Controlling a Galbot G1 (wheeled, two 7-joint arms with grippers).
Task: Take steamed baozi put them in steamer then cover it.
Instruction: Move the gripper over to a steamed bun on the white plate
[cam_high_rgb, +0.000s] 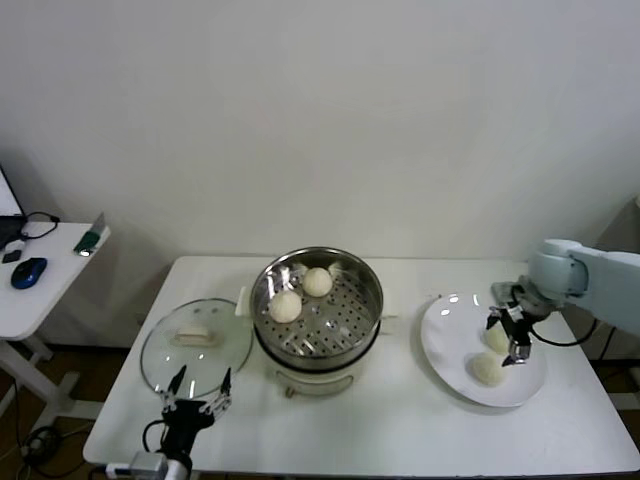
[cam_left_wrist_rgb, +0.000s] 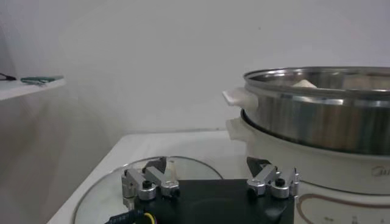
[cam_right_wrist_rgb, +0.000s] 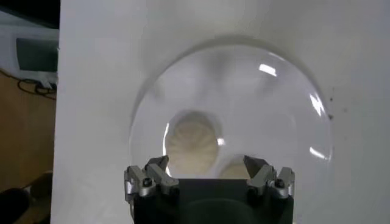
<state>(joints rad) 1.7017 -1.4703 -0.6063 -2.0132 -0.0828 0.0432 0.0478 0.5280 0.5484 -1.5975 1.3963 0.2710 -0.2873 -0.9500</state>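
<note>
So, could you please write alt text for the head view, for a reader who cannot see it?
On a white table, a steel steamer holds two baozi while two more baozi wait on a white plate, where the right pincer hovers open. The glass cover lies left of the steamer, with the left pincer open at its near edge.

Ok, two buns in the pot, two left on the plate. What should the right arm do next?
Probably lower the right gripper, open above the plate, straight onto the baozi below it and close. Two baozi already sit in the steamer, and the cover lies aside by the idle left gripper.
</note>
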